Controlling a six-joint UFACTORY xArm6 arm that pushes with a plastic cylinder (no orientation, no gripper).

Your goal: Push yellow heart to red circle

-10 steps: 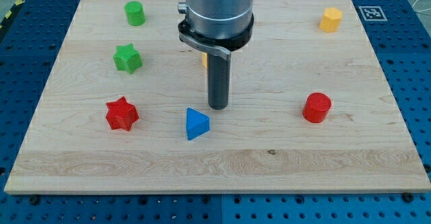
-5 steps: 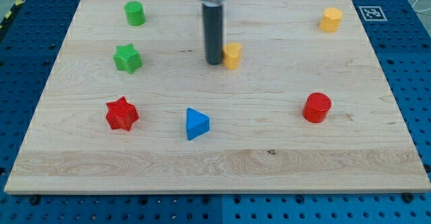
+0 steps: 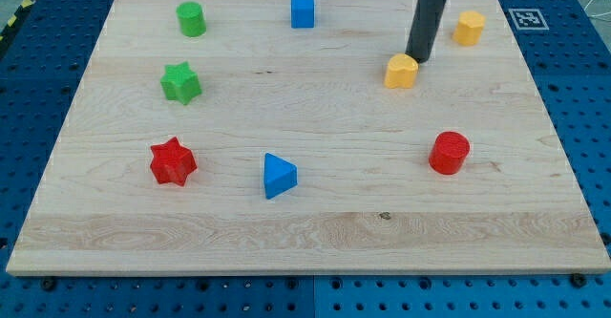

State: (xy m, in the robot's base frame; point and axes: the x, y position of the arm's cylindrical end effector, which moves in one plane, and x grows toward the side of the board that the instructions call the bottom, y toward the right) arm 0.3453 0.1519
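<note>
The yellow heart (image 3: pixel 402 72) lies on the wooden board (image 3: pixel 305 232) in the upper right part of the view. My tip (image 3: pixel 418 58) is just above and to the right of the heart, touching or almost touching its upper right edge. The red circle (image 3: pixel 449 153) stands below and to the right of the heart, at mid-right of the board, well apart from it.
A yellow hexagon block (image 3: pixel 469 28) is at the top right, close to the rod. A blue cube (image 3: pixel 303 10) is at the top centre. A green cylinder (image 3: pixel 191 19), green star (image 3: pixel 180 82), red star (image 3: pixel 173 161) and blue triangle (image 3: pixel 279 176) lie to the left.
The yellow heart has slid to the right across the board. My tip has gone from the heart's left side to its upper right. The blue cube is now uncovered.
</note>
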